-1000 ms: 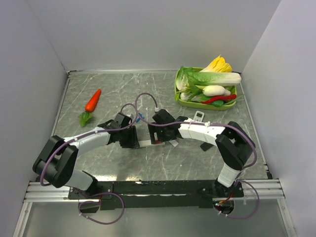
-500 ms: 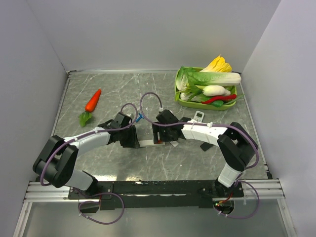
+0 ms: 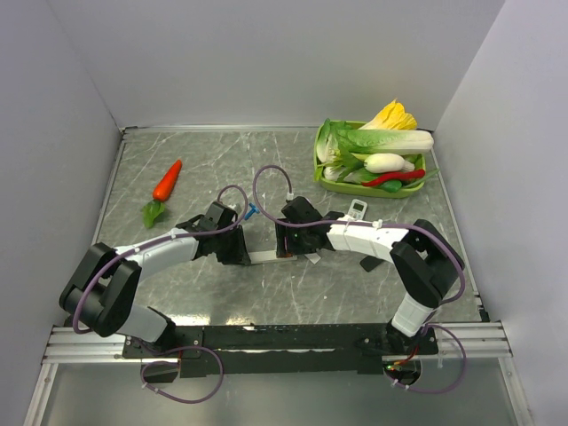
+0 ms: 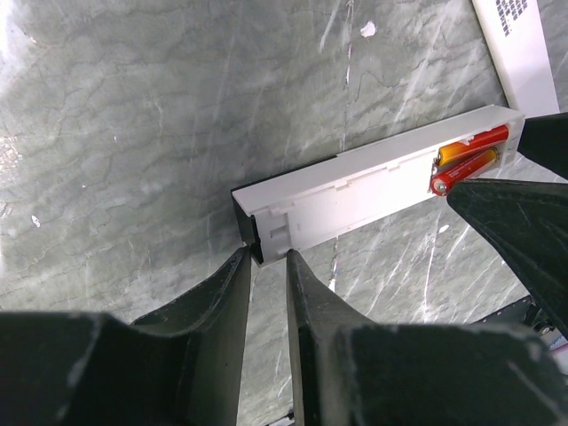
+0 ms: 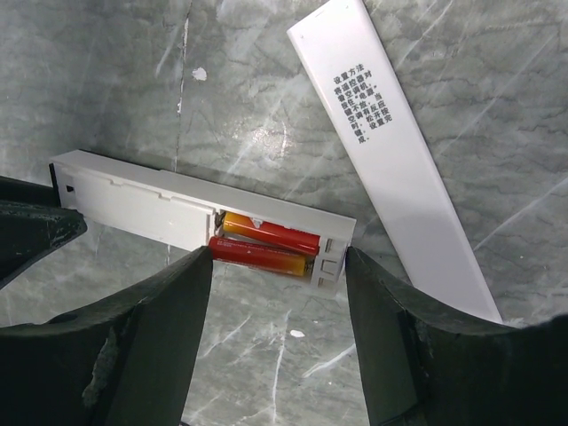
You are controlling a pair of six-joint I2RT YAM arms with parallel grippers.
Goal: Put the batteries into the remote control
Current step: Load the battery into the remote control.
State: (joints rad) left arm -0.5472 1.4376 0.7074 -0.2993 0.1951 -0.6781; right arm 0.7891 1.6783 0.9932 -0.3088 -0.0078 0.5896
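Observation:
The slim white remote control (image 4: 355, 191) (image 5: 133, 200) (image 3: 264, 256) lies on the marble table with its back open. Two red-orange batteries (image 5: 266, 247) (image 4: 470, 155) lie side by side in its compartment, the nearer one along the open edge. My left gripper (image 4: 264, 259) (image 3: 238, 252) has its jaws close together, both tips touching the remote's far end. My right gripper (image 5: 277, 264) (image 3: 289, 248) is open, its fingers straddling the battery end lengthwise, the left fingertip (image 5: 197, 262) at the nearer battery's end. The detached white back cover (image 5: 390, 151) (image 4: 519, 44) lies beside it.
A green tray (image 3: 320, 169) of toy vegetables stands at the back right. A carrot (image 3: 167, 180) lies at the back left. A small blue piece (image 3: 253, 211), a white buttoned remote (image 3: 356, 209) and a black remote (image 3: 368, 264) lie near the right arm.
The right gripper has shifted slightly and its jaws have narrowed around the battery end. The left jaws have drawn in on the remote's other end. The remote has stayed in place.

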